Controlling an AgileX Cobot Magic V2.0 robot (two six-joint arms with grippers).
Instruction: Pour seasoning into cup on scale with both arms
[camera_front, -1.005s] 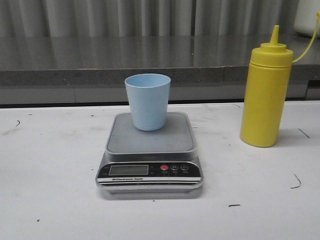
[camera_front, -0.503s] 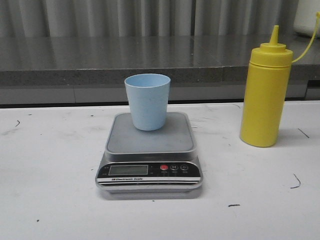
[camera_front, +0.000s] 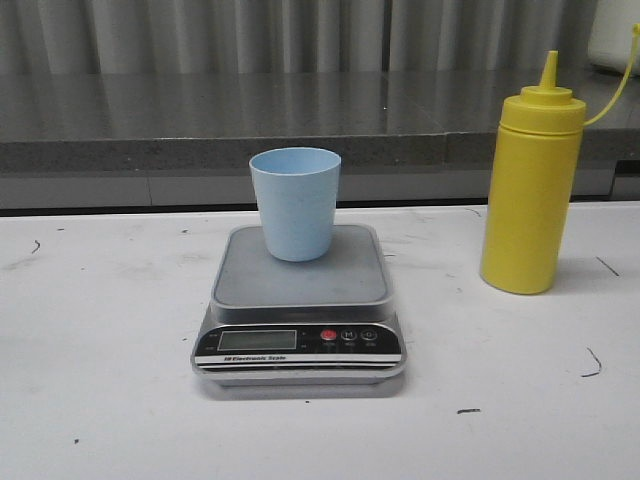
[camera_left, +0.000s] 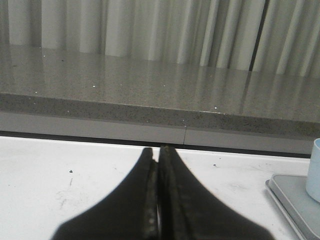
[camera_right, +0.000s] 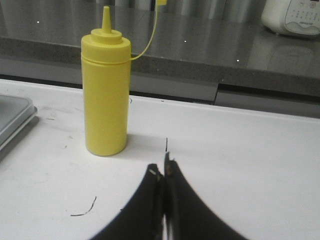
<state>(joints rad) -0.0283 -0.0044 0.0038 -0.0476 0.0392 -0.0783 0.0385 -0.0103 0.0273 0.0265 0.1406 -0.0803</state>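
Observation:
The pale blue cup (camera_front: 295, 203) stands upright at the back of the silver-grey scale (camera_front: 298, 305) in the middle of the white table. The yellow seasoning bottle (camera_front: 530, 190) stands upright to the right of the scale, its cap hanging open on a thin strap. Neither gripper shows in the front view. My left gripper (camera_left: 159, 150) is shut and empty, well left of the scale's edge (camera_left: 295, 200) and the cup's side (camera_left: 315, 170). My right gripper (camera_right: 163, 167) is shut and empty, a little short and right of the seasoning bottle (camera_right: 105, 95).
A grey stone counter ledge (camera_front: 300, 115) runs along the back of the table. A white appliance (camera_right: 292, 15) sits on it at the far right. The table has small dark scratch marks (camera_front: 590, 365).

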